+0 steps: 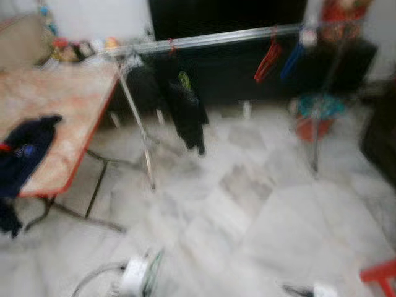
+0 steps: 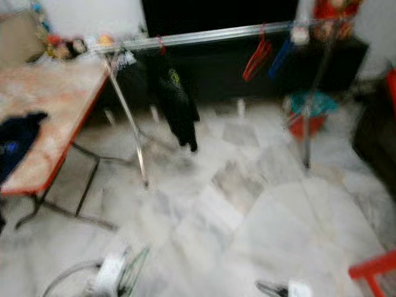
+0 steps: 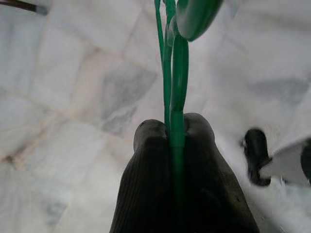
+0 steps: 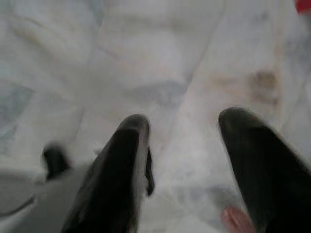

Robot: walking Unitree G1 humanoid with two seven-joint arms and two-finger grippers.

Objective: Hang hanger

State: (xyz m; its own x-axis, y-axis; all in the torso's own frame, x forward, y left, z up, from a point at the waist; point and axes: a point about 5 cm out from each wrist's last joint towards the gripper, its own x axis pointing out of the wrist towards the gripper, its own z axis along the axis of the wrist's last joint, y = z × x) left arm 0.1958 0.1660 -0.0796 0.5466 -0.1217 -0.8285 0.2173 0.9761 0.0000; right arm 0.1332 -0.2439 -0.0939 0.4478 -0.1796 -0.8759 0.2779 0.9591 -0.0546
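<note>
White marble floor [image 1: 266,204] runs to a clothes rail [image 1: 210,39] beyond, blurred. The left claw [image 3: 176,128] pinches a green hanger [image 3: 171,73] between closed fingers, low beside the robot, its long axis pointing away along the fingers, evidently for carrying. The right claw [image 4: 182,126] gapes wide, empty.

Open floor ahead, rail partly taken

You have bare marble floor [image 1: 260,210] between you and the clothes rail [image 1: 210,38]. On the rail, a dark garment [image 1: 185,105] hangs toward its left end, a red hanger [image 1: 267,60] and a blue hanger [image 1: 292,59] toward its right; the stretch between them is free. The desk [image 1: 55,117] crowds your left, and a rack leg [image 1: 139,133] slants down beside it.
</note>
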